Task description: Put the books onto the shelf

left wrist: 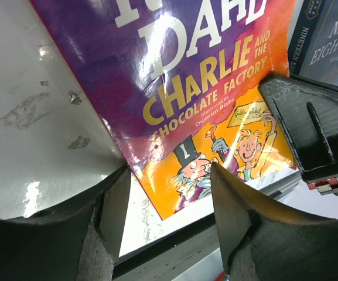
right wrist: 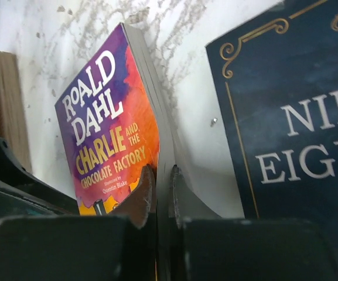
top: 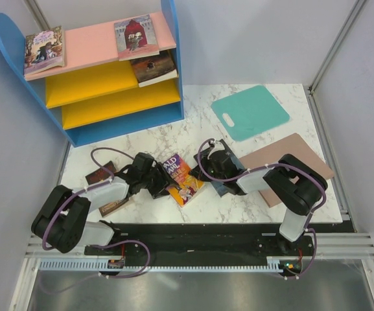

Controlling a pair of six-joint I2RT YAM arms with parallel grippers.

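roald dahl book (right wrist: pixel 107 134), edge pinched in right end effector (right wrist: pixel 160 178)

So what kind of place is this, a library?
Probably a robot lab booth, not a library: two arms bolted to a rail, plain white walls, and one shelf on a marble table.

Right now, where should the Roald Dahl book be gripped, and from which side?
Grip the Roald Dahl book at its page edge, coming from the right arm's side. The book stands tilted with that edge off the table, so a finger fits on each face; the right gripper is shut on it there.
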